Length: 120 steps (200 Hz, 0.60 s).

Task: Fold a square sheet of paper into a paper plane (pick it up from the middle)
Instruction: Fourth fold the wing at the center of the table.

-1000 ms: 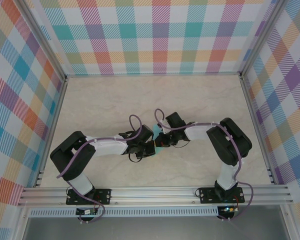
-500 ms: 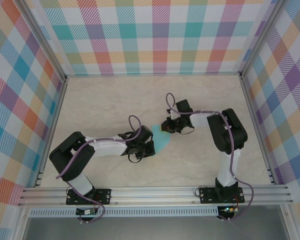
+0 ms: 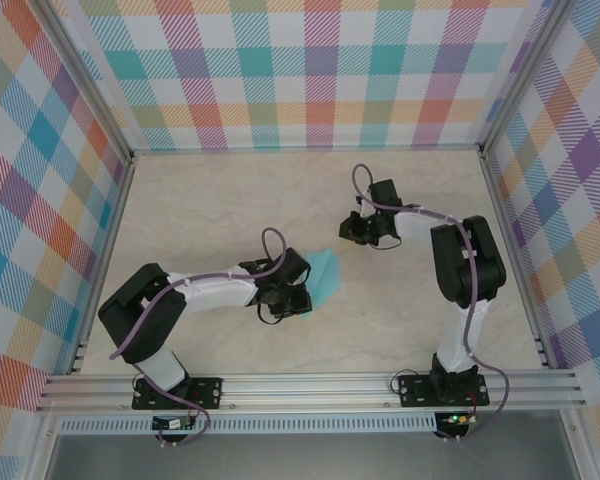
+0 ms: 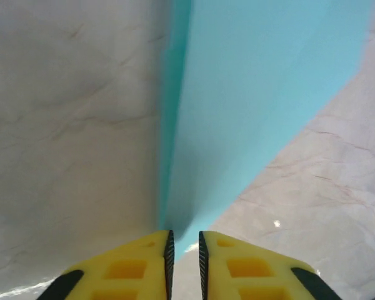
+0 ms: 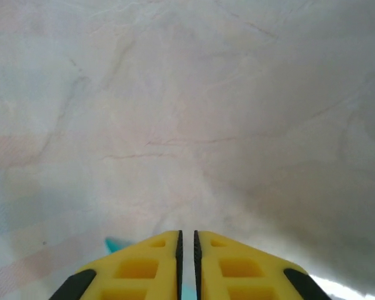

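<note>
The turquoise paper plane (image 3: 325,276) juts out to the right of my left gripper (image 3: 292,297), at about the table's middle. In the left wrist view the folded paper (image 4: 256,106) rises from between the yellow fingers (image 4: 131,269), its crease running down into the narrow slot between the pads; my left gripper (image 4: 184,240) is letting go of it. My right gripper (image 3: 356,228) hovers farther back and to the right, apart from the paper. Its jaws (image 5: 186,240) are slightly open with nothing between them. A turquoise sliver (image 5: 114,244) peeks out beside its left finger.
The beige marbled tabletop (image 3: 210,210) lies bare around both arms. Plaid walls with aluminium posts (image 3: 495,190) close off the left, back and right sides. A metal rail (image 3: 310,385) runs along the near edge.
My right gripper has pulled away from the paper, moving back and to the right. The left gripper stays put with the paper, which now shows uncovered.
</note>
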Available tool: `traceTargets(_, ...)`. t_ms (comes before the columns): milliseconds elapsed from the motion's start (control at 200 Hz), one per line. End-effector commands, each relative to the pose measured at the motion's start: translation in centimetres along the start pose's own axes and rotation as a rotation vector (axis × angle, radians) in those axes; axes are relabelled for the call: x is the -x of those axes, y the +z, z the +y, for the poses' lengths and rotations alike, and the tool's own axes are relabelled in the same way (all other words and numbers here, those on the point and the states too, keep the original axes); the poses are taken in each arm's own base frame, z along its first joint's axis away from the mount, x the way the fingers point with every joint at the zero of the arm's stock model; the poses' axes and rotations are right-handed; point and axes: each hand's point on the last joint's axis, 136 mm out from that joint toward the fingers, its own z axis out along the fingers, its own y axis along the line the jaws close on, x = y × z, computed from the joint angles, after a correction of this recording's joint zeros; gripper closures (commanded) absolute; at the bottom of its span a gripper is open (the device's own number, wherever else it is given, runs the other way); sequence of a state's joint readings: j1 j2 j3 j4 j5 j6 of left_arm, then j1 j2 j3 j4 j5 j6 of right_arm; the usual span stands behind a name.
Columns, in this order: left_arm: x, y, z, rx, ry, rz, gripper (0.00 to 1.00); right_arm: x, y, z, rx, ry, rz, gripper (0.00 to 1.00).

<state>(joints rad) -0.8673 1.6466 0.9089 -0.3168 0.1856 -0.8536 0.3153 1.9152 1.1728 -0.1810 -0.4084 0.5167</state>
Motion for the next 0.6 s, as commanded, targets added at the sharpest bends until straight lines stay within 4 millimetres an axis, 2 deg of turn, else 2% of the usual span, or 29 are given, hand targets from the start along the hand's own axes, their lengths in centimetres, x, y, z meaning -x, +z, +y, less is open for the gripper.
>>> traceTargets(0, 2.3, -2.8, -3.1, -0.013, 0.066, -0.079, 0.66, -1.6, -2.8, 1.4, 0.016, 0.062, 0.012, 0.75)
traceTargets(100, 4.7, -4.5, -3.9, -0.006, 0.063, -0.185, 0.49, -3.6, -3.7, 1.6, 0.039, 0.121, 0.036, 0.61)
traceTargets(195, 6.6, -5.8, -2.4, 0.050, 0.031, -0.278, 0.36, -5.2, -4.1, 1.9, 0.065, 0.170, 0.061, 0.52)
traceTargets(300, 7.7, -6.2, -1.0, 0.064, 0.014, -0.315, 0.28, -6.8, -3.9, 2.4, 0.093, 0.210, 0.095, 0.46)
traceTargets(370, 7.9, -5.9, -1.0, 0.020, 0.000, -0.312, 0.27, -7.8, -3.2, 2.7, 0.105, 0.222, 0.122, 0.46)
traceTargets(465, 7.7, -4.8, -0.5, -0.030, -0.069, -0.282, 0.32, -9.3, -1.8, 3.3, 0.115, 0.217, 0.167, 0.48)
traceTargets(485, 8.1, -4.7, -0.9, -0.060, -0.080, -0.290, 0.33, -9.5, -1.5, 3.3, 0.112, 0.218, 0.174, 0.49)
traceTargets(595, 8.2, -3.5, 0.0, -0.081, -0.143, -0.255, 0.36, -10.4, -0.2, 3.8, 0.119, 0.212, 0.204, 0.53)
